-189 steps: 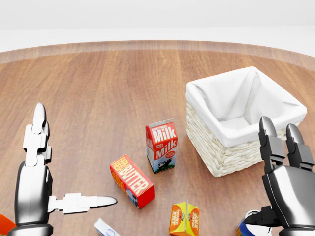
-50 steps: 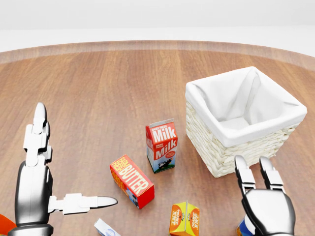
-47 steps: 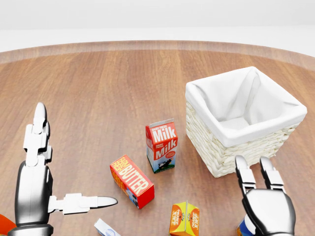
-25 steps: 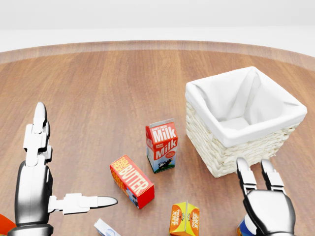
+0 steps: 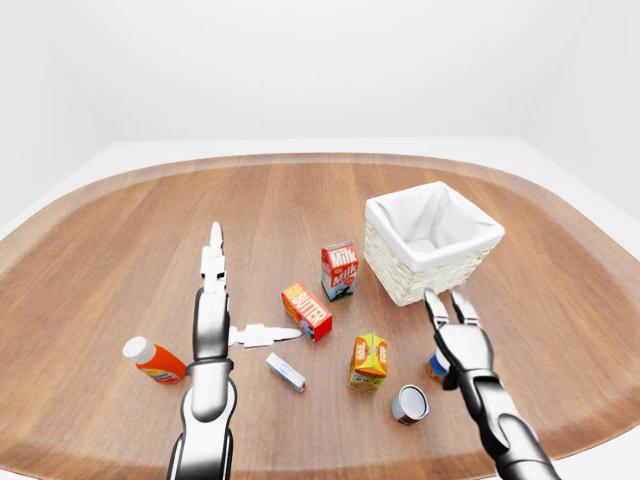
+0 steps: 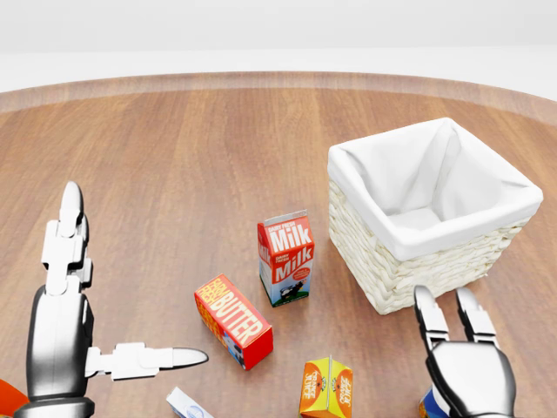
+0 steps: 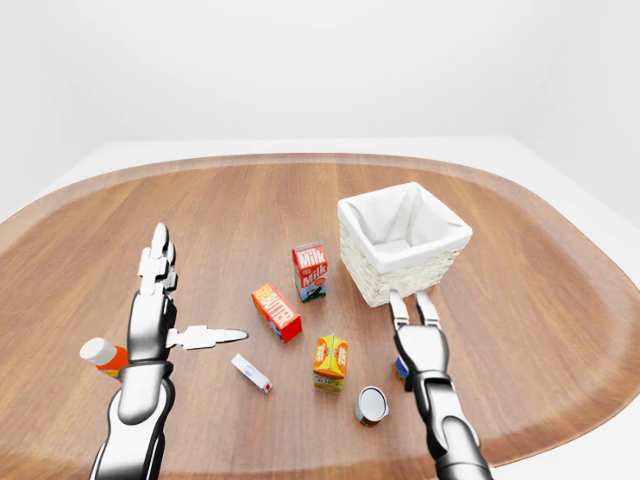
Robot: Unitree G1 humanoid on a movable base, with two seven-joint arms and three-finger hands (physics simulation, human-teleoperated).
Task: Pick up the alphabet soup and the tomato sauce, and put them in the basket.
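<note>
A can with a blue and orange label (image 5: 435,366) stands on the wooden table, low at the right of the left-eye view; my right hand hides most of it. My right hand (image 5: 450,318) is open, fingers pointing up, right over and against this can; it also shows in the head view (image 6: 448,326). A second can (image 5: 410,403) with a grey end and dark red side lies on its side just left of it. The white-lined wicker basket (image 5: 432,262) stands above the right hand, empty. My left hand (image 5: 240,295) is open and empty, far left of the cans.
A milk carton (image 6: 285,258), a red butter box (image 6: 233,320) and an orange juice carton (image 6: 325,387) lie between the hands. A small white and blue box (image 5: 285,371) and an orange bottle (image 5: 153,360) lie near the left arm. The table edge curves round below.
My right hand has come down from beside the basket's wall to the blue and orange can. In the last second it sank slightly. The left hand has not moved.
</note>
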